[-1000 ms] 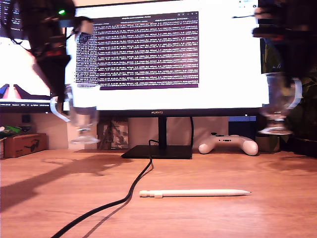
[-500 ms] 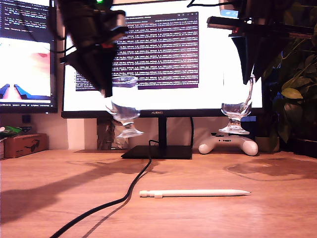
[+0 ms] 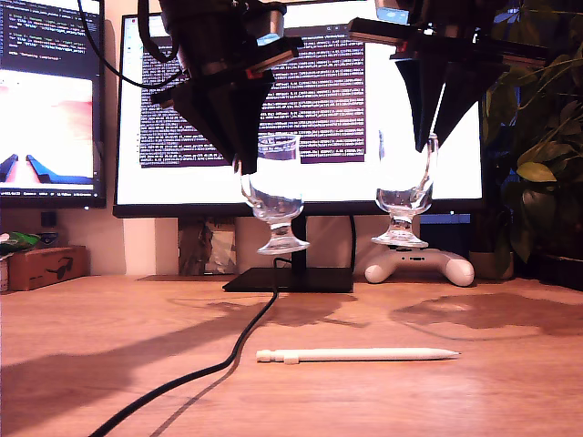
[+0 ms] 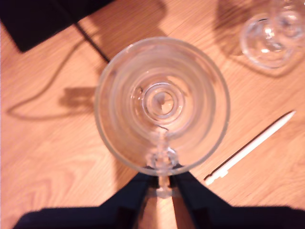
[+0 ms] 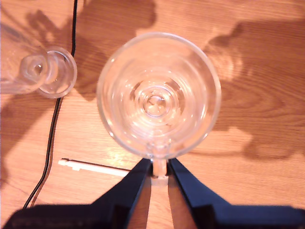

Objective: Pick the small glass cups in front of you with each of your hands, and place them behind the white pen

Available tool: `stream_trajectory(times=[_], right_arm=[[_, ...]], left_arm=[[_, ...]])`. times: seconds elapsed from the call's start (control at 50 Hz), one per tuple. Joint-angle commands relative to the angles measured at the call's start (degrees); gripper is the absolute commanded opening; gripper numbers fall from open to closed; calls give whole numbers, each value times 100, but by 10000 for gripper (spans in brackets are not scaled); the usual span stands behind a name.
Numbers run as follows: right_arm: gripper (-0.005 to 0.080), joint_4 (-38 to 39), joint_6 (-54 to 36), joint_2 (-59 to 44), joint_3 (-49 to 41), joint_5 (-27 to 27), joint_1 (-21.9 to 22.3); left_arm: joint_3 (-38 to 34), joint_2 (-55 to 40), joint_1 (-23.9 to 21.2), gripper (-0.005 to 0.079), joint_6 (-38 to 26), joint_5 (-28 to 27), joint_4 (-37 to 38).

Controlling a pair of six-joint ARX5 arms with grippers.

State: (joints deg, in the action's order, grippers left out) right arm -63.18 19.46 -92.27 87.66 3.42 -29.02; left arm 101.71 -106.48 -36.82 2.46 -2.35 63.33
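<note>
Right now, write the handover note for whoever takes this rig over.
My first gripper: fingers shut on the handle of one glass cup, the one on the exterior view's left, held in the air.
My second gripper: fingers shut on the handle of the other glass cup, also in the air.
The white pen lies on the desk, nearer the exterior camera than both cups.
Done: both cups are picked up and hang beyond the pen.
Left: lower them to the desk behind the pen and release.

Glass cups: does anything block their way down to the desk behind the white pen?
Nothing visible lies below the second cup; the black cable runs on the desk close under the first cup.
</note>
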Motion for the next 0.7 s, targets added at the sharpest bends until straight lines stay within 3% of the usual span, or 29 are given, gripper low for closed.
stream_trajectory(times=[0.0, 0.48, 0.68], right_arm=[[-11, -2, 7, 138, 26, 31, -28], [-11, 120, 28, 424, -339, 166, -175], [-11, 109, 63, 496, -341, 238, -289]], left_arm=[[46, 173, -55, -23, 17, 46, 7], [-179, 496, -140, -23, 55, 24, -31], [-743, 774, -238, -23, 146, 26, -341]])
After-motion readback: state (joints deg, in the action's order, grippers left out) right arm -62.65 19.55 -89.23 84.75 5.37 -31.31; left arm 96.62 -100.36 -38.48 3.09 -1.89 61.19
